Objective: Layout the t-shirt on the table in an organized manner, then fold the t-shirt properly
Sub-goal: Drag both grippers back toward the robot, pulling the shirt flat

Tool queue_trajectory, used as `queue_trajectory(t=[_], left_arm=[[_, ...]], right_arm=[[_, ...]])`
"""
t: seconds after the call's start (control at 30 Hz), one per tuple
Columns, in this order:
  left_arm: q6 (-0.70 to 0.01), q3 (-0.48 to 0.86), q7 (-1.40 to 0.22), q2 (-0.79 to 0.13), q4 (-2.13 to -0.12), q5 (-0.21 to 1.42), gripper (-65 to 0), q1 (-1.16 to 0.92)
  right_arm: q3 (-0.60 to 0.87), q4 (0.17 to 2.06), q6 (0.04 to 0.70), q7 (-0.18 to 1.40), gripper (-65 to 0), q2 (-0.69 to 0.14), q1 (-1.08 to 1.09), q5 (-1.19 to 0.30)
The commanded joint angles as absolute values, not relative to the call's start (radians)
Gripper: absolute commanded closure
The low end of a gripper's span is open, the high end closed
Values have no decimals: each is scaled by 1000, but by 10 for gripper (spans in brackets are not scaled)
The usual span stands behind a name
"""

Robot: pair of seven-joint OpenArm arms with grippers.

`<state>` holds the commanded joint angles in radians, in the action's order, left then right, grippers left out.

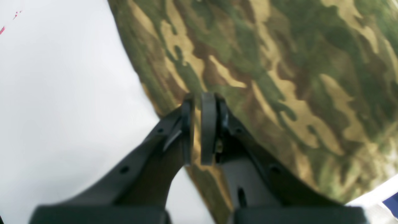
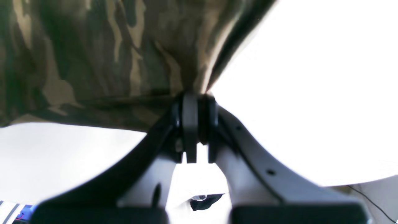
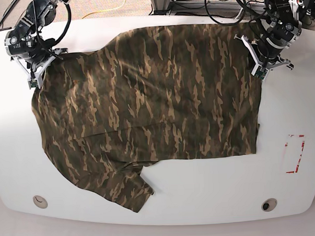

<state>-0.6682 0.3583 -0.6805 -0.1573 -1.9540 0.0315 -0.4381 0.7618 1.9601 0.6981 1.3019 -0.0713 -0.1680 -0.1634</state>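
The camouflage t-shirt [image 3: 146, 97] lies spread across the white table [image 3: 202, 194], with one short sleeve [image 3: 124, 190] pointing toward the front edge. My left gripper [image 3: 261, 74] is at the cloth's right edge. In the left wrist view its fingers [image 1: 208, 127] are nearly closed above the hem of the t-shirt [image 1: 279, 77] with only a thin strip between them. My right gripper [image 3: 34, 84] holds the far left corner. In the right wrist view it [image 2: 196, 96] is shut on a bunched pinch of the t-shirt [image 2: 93, 62], which is lifted slightly off the table [image 2: 311, 93].
A red-outlined tape rectangle [image 3: 295, 154] marks the table at the right. Two round grommet holes [image 3: 40, 201] [image 3: 269, 204] sit near the front edge. Cables [image 3: 220, 0] run behind the table's back edge.
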Motion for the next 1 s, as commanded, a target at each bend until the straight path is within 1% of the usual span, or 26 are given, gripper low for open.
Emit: queue_trajectory(t=[0.13, 0.23, 0.4, 0.5, 0.6, 0.67, 0.83, 0.9, 0.97, 1.0], left_arm=[[-668, 360, -680, -157, -1954, 31, -21, -447], [-668, 360, -680, -157, -1954, 31, -21, -461], [-670, 360, -680, -157, -1956, 31, -21, -486], [-698, 360, -680, -157, -1956, 33, -21, -504], [-698, 361, -680, -153, -1956, 33, -22, -529], [-698, 367, -688, -131, -1956, 33, -22, -550], [-698, 458, -745, -77, -1966, 33, -28, -575], [-698, 489, -754, -61, -1966, 33, -60, -576], [-698, 513, -756, -51, -1966, 33, -110, -576], [-698, 532, -756, -48, -1966, 33, -161, -578]], right_arm=[[704, 1962, 698, 1307, -16, -79, -151, -200], [673, 1962, 698, 1307, -16, -79, -140, -199], [661, 1962, 698, 1307, -16, -76, -120, -199], [661, 1962, 698, 1307, -16, -73, -119, -199], [659, 1962, 698, 1307, -16, -73, -119, -199], [659, 1962, 698, 1307, -16, -73, -120, -199], [659, 1960, 698, 1307, -16, -73, -120, -199], [659, 1960, 698, 1307, -16, -73, -120, -199], [659, 1960, 698, 1307, -16, -73, -119, -199], [659, 1960, 698, 1307, -16, -73, -119, -199]])
